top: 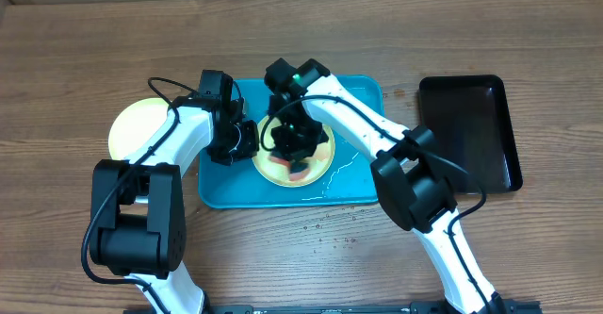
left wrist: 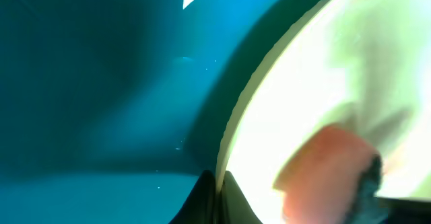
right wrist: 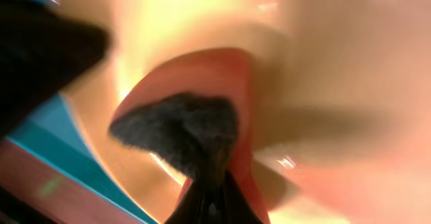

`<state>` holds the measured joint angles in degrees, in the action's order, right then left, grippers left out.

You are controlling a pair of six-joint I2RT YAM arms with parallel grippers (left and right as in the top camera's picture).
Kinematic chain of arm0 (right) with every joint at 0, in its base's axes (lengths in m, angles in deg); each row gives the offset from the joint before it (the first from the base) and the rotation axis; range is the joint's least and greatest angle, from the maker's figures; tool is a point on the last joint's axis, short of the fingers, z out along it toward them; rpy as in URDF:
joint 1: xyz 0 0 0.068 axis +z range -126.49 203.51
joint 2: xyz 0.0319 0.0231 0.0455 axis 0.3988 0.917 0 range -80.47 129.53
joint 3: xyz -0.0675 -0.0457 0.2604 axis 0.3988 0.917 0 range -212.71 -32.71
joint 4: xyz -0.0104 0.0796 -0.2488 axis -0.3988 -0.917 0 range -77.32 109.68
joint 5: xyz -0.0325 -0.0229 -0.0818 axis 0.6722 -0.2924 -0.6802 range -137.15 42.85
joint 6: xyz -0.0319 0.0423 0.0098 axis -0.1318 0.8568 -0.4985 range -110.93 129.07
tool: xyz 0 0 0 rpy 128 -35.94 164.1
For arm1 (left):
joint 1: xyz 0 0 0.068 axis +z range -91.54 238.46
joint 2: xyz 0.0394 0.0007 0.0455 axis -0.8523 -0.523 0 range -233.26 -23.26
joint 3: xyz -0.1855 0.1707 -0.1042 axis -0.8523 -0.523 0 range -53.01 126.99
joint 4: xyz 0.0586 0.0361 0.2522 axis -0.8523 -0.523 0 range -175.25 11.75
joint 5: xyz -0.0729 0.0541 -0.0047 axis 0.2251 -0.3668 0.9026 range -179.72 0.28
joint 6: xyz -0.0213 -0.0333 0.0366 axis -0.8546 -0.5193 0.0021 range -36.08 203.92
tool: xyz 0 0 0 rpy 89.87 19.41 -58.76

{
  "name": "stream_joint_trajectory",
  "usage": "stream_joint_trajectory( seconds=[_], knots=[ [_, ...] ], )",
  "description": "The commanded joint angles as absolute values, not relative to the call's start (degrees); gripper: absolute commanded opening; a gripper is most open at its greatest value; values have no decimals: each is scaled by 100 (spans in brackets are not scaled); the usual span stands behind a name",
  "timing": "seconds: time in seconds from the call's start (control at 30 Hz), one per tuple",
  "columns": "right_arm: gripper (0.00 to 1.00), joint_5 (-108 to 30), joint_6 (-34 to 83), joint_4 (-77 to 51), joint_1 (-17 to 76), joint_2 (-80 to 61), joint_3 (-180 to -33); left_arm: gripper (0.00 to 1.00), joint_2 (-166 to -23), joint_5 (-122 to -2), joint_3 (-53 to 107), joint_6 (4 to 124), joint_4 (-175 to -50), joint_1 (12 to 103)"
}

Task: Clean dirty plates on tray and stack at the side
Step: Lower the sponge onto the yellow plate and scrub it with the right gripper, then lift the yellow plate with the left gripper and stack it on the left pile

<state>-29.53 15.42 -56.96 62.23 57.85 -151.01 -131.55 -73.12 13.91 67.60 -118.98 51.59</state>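
The right wrist and overhead views show the right gripper (right wrist: 210, 198), its fingers clamped on a pink sponge with a dark scouring face (right wrist: 188, 126). The left wrist and overhead views show the left gripper (left wrist: 217, 196), fingers together at the rim of the pale yellow-green round plate (left wrist: 296, 96); whether they pinch it is unclear. That plate lies in the large teal-blue rectangular plastic tray (left wrist: 101, 103). The overhead view adds a second yellow-green plate (top: 132, 130) just left of the tray on the wooden table (top: 94, 31), and a narrow black tray (top: 468, 130) to its right.

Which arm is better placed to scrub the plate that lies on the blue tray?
Right. The right arm has its jaws shut on the sponge, which rests on the plate. The left arm seems to pinch the plate's rim with its jaws and holds no cleaning tool.
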Motion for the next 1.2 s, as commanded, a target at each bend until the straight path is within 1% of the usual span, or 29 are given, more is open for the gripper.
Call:
stream_joint_trajectory(
  seconds=[0.0,0.13,0.23,0.37,0.6,0.7,0.87,1.03,1.17],
  knots=[
    [4,-3989,1483,-5932,5934,5884,-15204,4,-13214,-7205,1402,6874,-11893,5142],
    [4,-4701,1699,-5993,5659,5881,-15210,4,-13214,-7211,1402,6944,-11895,5142],
    [4,-4872,1826,-5941,5469,5855,-15265,4,-13214,-7233,1402,7027,-11893,5142],
    [4,-4594,1822,-5843,5309,5741,-15505,4,-13214,-7382,1402,7027,-11882,5142],
    [4,-3486,1754,-5882,5305,5481,-16316,4,-13211,-7528,1435,7114,-11860,5142],
    [4,-3103,1754,-6046,5285,5350,-16729,4,-13209,-7533,1607,7267,-12055,5142],
    [4,-3036,1761,-6474,5121,5018,-17313,4,-13185,-7821,2145,7477,-12610,5131],
    [4,-3058,1761,-6750,4767,4528,-17381,4,-12945,-8254,2573,7523,-12953,5131],
    [4,-3287,1785,-7023,4393,4402,-17381,4,-12516,-8628,2676,7543,-13010,5104]
  ],
)
